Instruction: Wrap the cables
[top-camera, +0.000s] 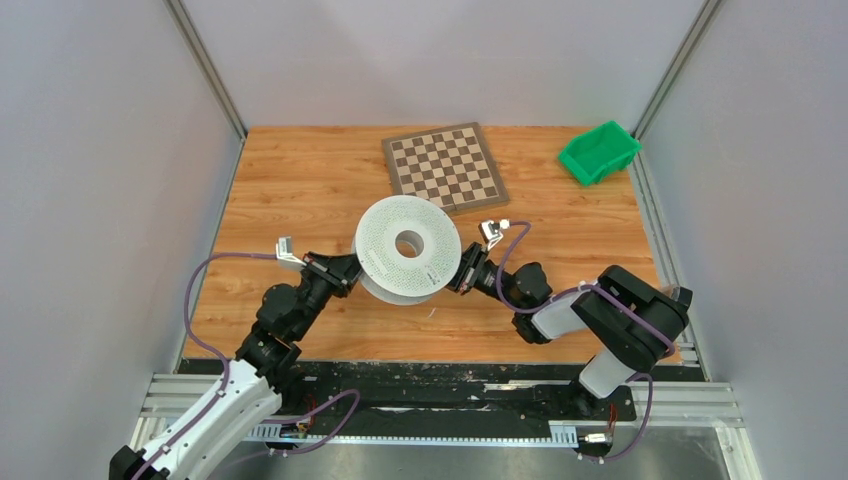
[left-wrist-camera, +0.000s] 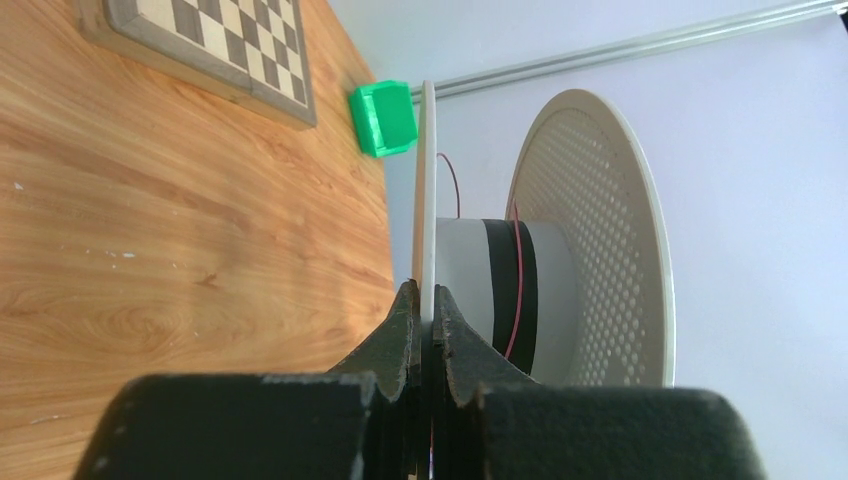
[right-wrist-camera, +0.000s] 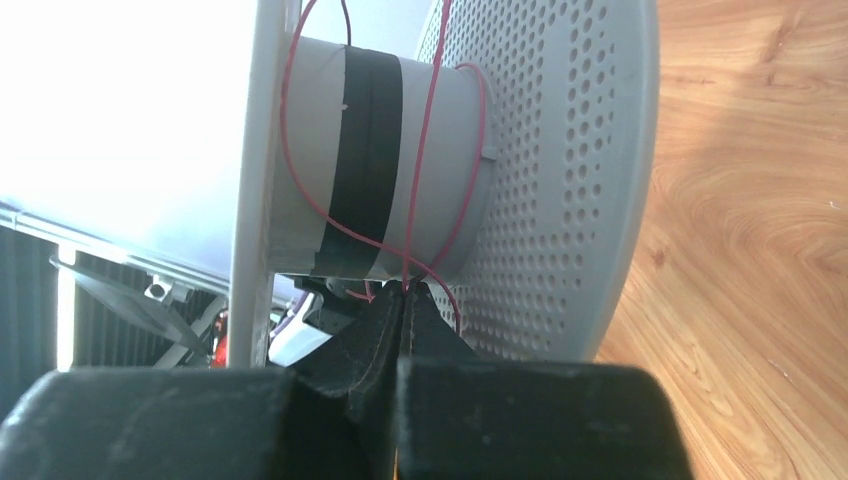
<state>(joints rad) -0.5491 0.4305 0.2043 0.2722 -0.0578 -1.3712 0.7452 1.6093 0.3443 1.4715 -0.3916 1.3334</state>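
A white perforated spool is held above the table between both arms. My left gripper is shut on the thin edge of one flange. The spool's grey core carries a black tape band and a thin red cable. My right gripper is shut on the red cable, which loops loosely round the core in the right wrist view. The perforated flange in my left gripper stands just right of those fingertips.
A chessboard lies at the back of the wooden table. A green bin sits at the back right; it also shows in the left wrist view. White walls enclose the table on three sides.
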